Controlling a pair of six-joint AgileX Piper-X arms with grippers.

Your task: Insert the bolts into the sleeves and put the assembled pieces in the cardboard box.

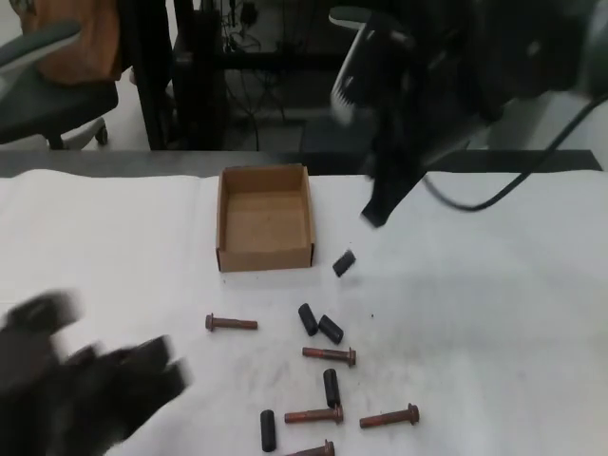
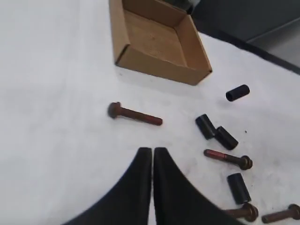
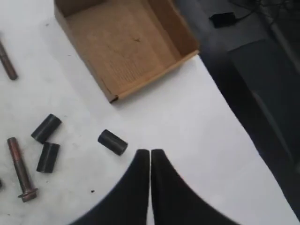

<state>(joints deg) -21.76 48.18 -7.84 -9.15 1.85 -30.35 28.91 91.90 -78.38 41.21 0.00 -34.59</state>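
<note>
The open, empty cardboard box (image 1: pixel 264 218) (image 2: pixel 164 70) (image 3: pixel 124 42) stands at the bench's far edge. Nearer than it, several rusty bolts and black sleeves lie loose: a lone bolt (image 1: pixel 231 323) (image 2: pixel 135 114), a pair of sleeves (image 1: pixel 319 323) (image 2: pixel 206 126) (image 3: pixel 46 128), and a single sleeve (image 1: pixel 343 263) (image 2: pixel 237 93) (image 3: pixel 112 142) close to the box's near right corner. My left gripper (image 1: pixel 176 366) (image 2: pixel 152 151) is shut and empty, low at the near left, short of the lone bolt. Shut and empty too, my right gripper (image 1: pixel 373 217) (image 3: pixel 150 152) hangs above the bench, right of the box and near the single sleeve.
More bolts (image 1: pixel 330 354) (image 1: pixel 389 416) and sleeves (image 1: pixel 331 387) (image 1: pixel 268 429) lie toward the near edge. A white cloth (image 1: pixel 494 313) covers the bench, with open room on the right. Beyond the far edge stand a chair (image 1: pixel 47 85) and dark equipment.
</note>
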